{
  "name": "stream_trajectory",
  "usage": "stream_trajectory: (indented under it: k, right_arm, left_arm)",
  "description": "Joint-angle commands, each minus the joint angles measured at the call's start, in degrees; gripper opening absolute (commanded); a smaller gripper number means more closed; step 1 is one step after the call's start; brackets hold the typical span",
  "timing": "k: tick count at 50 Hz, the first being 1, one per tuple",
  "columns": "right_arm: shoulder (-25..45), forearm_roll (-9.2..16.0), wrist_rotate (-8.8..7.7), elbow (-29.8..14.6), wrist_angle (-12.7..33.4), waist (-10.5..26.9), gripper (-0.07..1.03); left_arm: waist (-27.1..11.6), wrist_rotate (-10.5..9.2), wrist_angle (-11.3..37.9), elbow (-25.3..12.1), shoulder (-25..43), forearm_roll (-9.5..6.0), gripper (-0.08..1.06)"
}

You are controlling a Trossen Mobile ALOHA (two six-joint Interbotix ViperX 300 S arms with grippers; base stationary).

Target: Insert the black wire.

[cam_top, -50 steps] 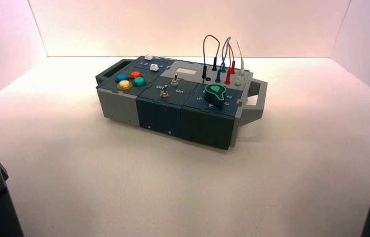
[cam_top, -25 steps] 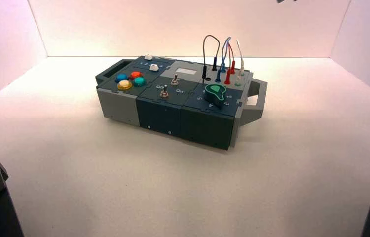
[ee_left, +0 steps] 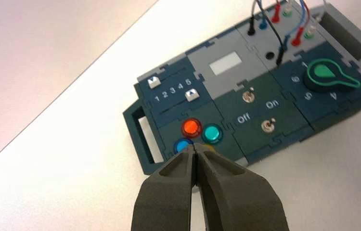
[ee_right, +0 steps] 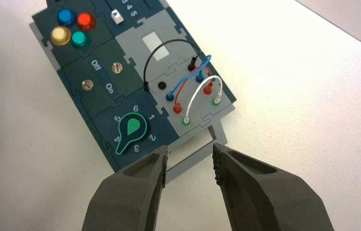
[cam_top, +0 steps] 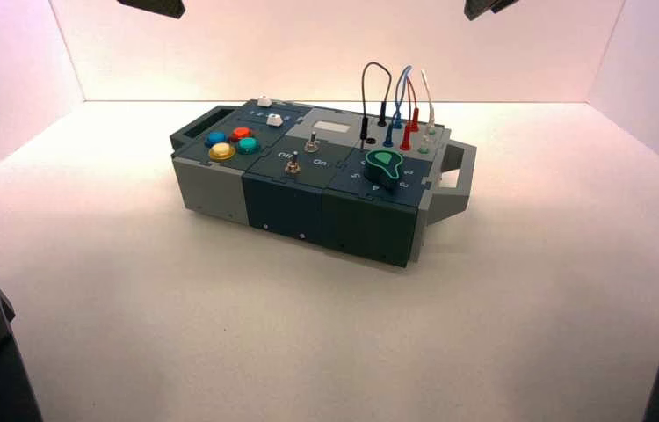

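Observation:
The black wire (cam_top: 377, 67) arches over the back right of the box (cam_top: 282, 198). In the right wrist view the black wire (ee_right: 166, 42) has one plug (ee_right: 193, 62) standing in a socket. Its other plug (ee_right: 146, 87) rests loose beside an empty black socket (ee_right: 162, 85). My right gripper (ee_right: 190, 163) is open and empty, hovering off the box's handle end, well short of the wires. My left gripper (ee_left: 195, 149) is shut and empty, above the end with the coloured buttons (ee_left: 191, 127). The black wire's seated plug (ee_left: 251, 26) and the empty socket (ee_left: 269, 56) show far off.
Blue (ee_right: 188, 77), red (ee_right: 177, 109) and white (ee_right: 199, 92) wires stand plugged in beside the black one. A green knob (ee_right: 131, 130), two toggle switches (ee_right: 116, 68), sliders and a grey handle (ee_right: 193, 154) are on the box. White walls enclose the table; dark arm bases fill the near corners.
Dark parts of both arms have come into the top edge of the high view. The box and its wires have not moved.

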Motion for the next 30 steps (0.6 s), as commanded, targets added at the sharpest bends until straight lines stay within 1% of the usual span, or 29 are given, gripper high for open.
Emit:
stream_trajectory:
  k: [1, 3, 6, 9, 14, 30]
  right_arm:
    - [1.76, 0.18, -1.23, -2.64, 0.09, 2.02, 0.51]
    - [2.2, 0.18, -1.41, -2.9, 0.18, 2.46, 0.51]
    - [3.52, 0.18, -2.2, -3.52, 0.18, 3.43, 0.52]
    - [4.13, 0.18, -2.29, -3.78, 0.18, 3.69, 0.54]
    - [6.15, 0.09, -3.08, -4.83, 0.18, 4.75, 0.54]
    - [12.22, 0.0, -4.66, -7.29, -0.7, 5.27, 0.54]
  left_arm:
    - [-1.14, 0.62, 0.18, -2.02, -0.35, -0.44, -0.03]
    - [-1.23, 0.62, 0.18, -1.93, -0.35, -0.44, -0.03]
    - [-1.23, 0.62, 0.18, -1.85, -0.35, -0.44, -0.03]
    - [-1.23, 0.62, 0.18, -1.76, -0.35, -0.44, -0.03]
    - [-1.23, 0.62, 0.09, -1.76, -0.18, -0.53, -0.03]
    - [-1.23, 0.62, -1.49, -1.23, 0.79, -0.44, -0.03]
